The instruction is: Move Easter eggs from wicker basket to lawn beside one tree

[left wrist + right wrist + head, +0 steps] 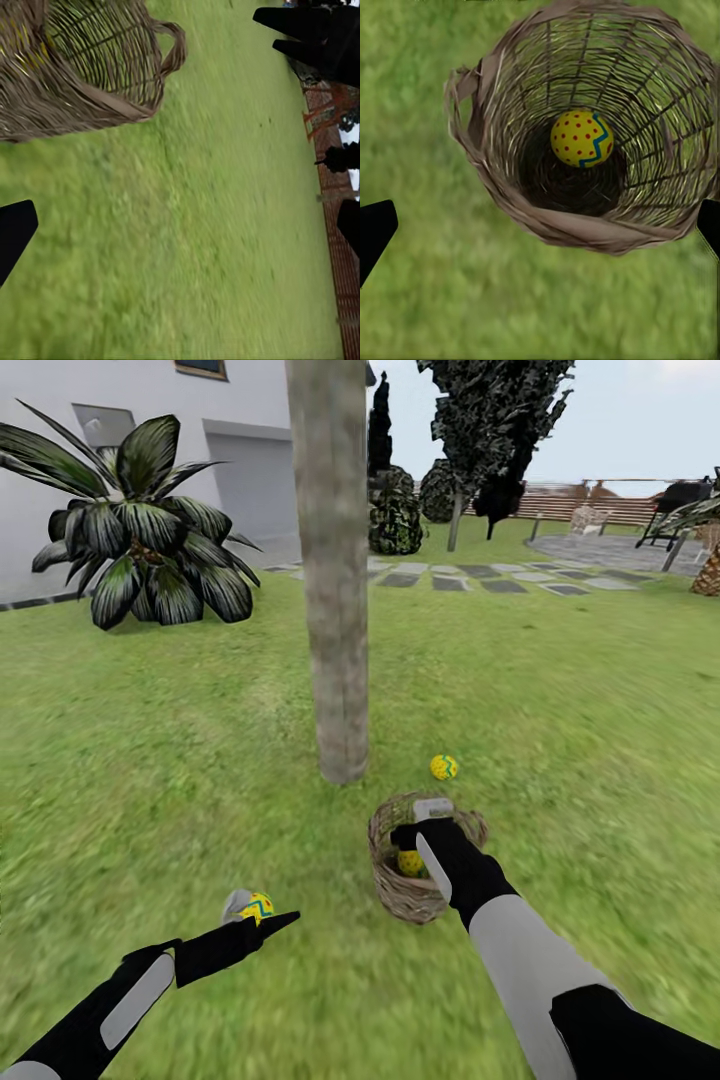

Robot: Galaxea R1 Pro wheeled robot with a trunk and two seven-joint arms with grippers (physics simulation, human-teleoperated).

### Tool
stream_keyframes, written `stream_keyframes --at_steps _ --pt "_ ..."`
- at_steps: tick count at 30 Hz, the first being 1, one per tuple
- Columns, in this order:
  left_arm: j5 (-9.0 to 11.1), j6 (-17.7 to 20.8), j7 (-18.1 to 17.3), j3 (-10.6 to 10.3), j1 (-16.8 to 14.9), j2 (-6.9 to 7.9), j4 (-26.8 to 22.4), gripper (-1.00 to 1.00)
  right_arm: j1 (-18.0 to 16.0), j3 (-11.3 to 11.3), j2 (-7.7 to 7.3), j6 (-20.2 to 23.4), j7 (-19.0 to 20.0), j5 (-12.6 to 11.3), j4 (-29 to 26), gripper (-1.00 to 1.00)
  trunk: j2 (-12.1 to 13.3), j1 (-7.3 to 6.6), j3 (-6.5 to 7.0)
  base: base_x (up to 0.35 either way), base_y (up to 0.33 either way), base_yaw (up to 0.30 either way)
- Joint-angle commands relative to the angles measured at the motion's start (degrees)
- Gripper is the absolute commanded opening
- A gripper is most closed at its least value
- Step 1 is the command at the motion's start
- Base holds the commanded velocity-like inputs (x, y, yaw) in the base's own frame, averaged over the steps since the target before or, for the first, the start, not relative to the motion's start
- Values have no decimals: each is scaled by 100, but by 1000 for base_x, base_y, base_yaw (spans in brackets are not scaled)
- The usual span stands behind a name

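Observation:
The tree (339,610) stands mid-lawn (150,760) with a bare grey-brown trunk. One Easter egg (444,767) lies on the grass just right of its base. The wicker basket (398,885) sits nearer me, with a second egg (581,139) at its bottom. My right gripper (418,832) hangs open directly above the basket (547,217), its fingertips (375,232) spread wide. A third egg (258,907) shows right at my left gripper (262,916), low over the grass. In the left wrist view that gripper (184,229) is open with only grass between its fingers; the basket (75,67) lies beyond.
A spiky palm (150,530) grows at the back left before the white house (60,420). A stepping-stone path (480,578) runs behind the tree, with dark trees (500,430), a fence (600,508) and a paved patio (610,550) at the far right.

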Motion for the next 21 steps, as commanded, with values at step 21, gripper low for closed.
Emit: stream_keyframes --at_steps 21 --pt "32 -14 -31 28 0 49 9 100 2 0 0 0 9 0 8 100 0 0 -109 77 -173 117"
